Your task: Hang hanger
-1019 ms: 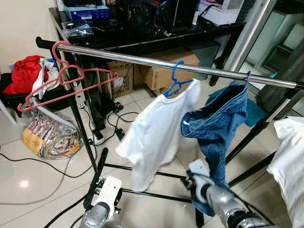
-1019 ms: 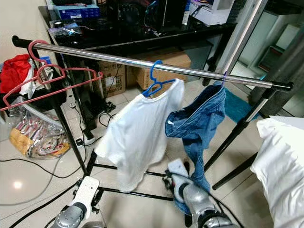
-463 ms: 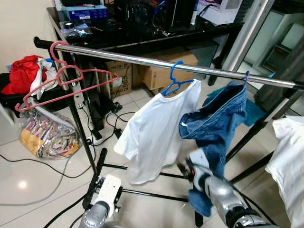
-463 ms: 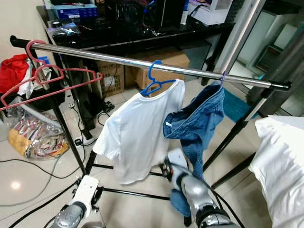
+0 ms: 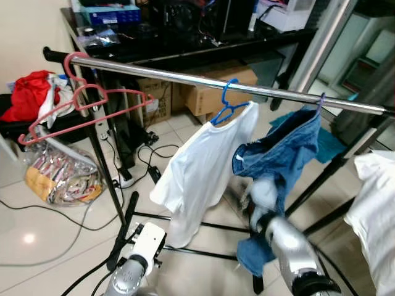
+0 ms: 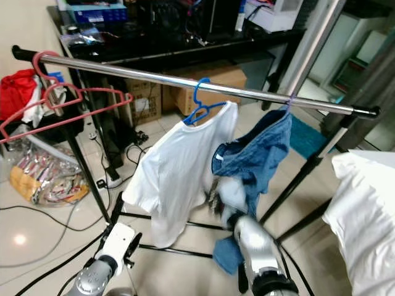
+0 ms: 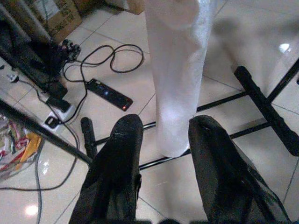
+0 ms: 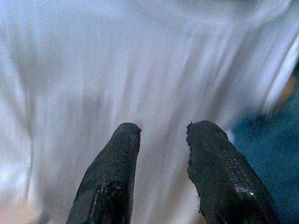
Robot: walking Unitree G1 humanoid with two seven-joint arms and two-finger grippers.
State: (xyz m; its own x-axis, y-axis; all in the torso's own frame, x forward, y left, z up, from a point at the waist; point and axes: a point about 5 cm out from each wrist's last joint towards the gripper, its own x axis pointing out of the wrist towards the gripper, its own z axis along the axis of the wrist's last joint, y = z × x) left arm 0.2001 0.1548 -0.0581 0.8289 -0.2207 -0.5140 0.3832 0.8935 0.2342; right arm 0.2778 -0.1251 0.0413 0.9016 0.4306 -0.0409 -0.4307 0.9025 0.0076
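Observation:
A white T-shirt [image 5: 200, 166] hangs on a blue hanger [image 5: 229, 103] hooked over the steel rail [image 5: 185, 78] of a clothes rack. Beside it on the rail hangs a blue denim garment [image 5: 281, 160]. An empty pink hanger sits at the rail's left end. My right arm is raised in front of the denim, its gripper [image 8: 161, 140] open and blurred, close to the white shirt [image 8: 117, 70]. My left gripper [image 7: 161, 130] is low near the floor, open and empty, facing the shirt's bottom hem [image 7: 175, 84].
The rack's black base bars [image 5: 185, 219] cross the tiled floor. A power strip and cables [image 7: 110, 93] lie there. Cardboard boxes [image 5: 210, 92] sit under a black desk behind. A red clothes pile [image 5: 31, 92], a plastic bag [image 5: 62, 176] at left, white bedding [image 5: 376, 209] at right.
My right arm has risen from near the floor up in front of the denim garment. The white shirt has swung and now hangs narrower. The left arm has barely moved.

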